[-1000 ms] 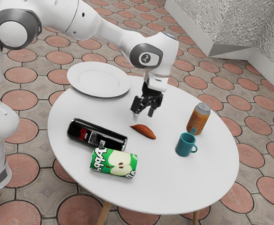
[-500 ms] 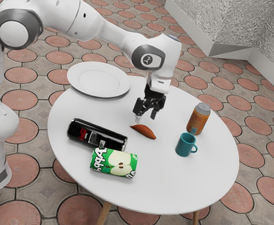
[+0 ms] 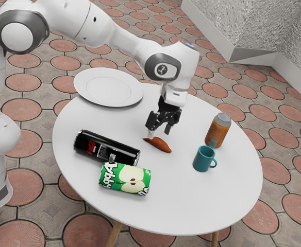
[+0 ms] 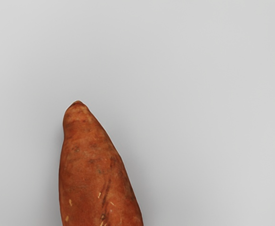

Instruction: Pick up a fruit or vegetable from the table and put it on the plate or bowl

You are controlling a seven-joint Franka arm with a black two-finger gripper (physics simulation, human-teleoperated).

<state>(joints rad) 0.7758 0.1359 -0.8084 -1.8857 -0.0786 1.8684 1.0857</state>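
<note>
gripper (image 3: 157,131) has sunk to sweet potato (image 3: 158,144) lying lengthwise toward mug (image 3: 204,158).

The gripper (image 3: 158,131) is lower than a second ago: from hanging well above the sweet potato (image 3: 160,144) it comes down to just over it. Its spread fingers now reach close to the potato's end at the exterior view's left. The wrist above it sinks and tilts along with it.
</note>
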